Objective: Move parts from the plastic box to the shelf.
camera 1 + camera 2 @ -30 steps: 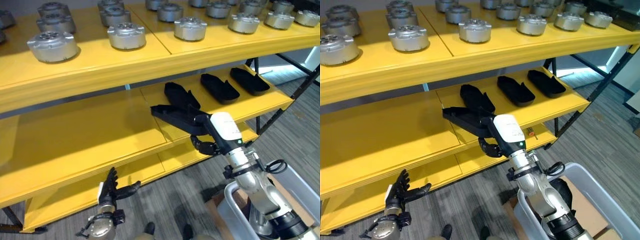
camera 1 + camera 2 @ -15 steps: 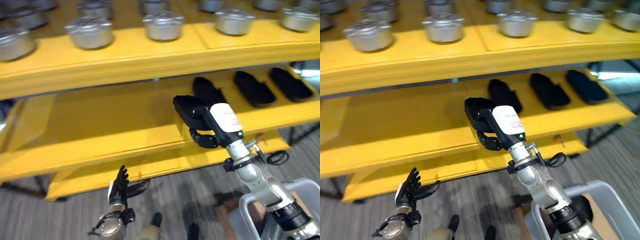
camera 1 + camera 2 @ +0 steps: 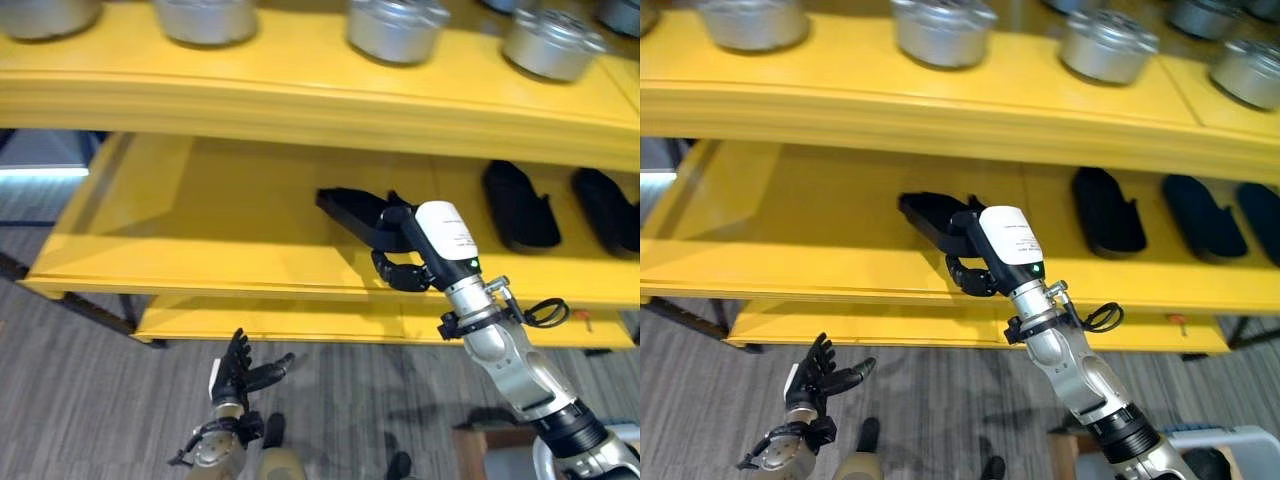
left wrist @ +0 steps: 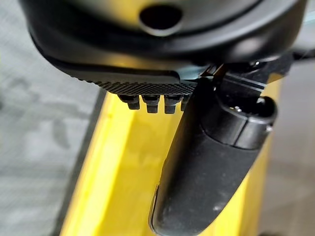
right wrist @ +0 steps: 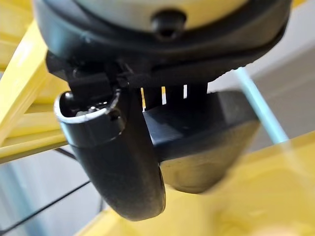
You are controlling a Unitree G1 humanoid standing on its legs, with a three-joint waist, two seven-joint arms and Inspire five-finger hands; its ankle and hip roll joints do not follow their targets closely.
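Note:
My right hand point(image 3: 404, 268) is shut on a long black moulded part point(image 3: 358, 214) and holds it over the middle yellow shelf board point(image 3: 200, 235), just above the surface near its front edge. In the right wrist view the thumb point(image 5: 118, 152) lies curled across the black part point(image 5: 206, 142). Three more black parts point(image 3: 518, 206) lie further right on the same board. My left hand point(image 3: 240, 371) hangs low over the floor in front of the bottom shelf, open, with nothing in it; its thumb point(image 4: 206, 162) shows above yellow board.
Silver round metal parts point(image 3: 396, 26) stand in a row on the top shelf, whose front edge point(image 3: 300, 100) overhangs the middle board. The left half of the middle board is bare. A corner of the grey plastic box point(image 3: 1240, 436) shows at the lower right.
The camera has swung left and down, shifting the whole picture. The right hand still holds the black part over the middle shelf; the left hand stays low and open.

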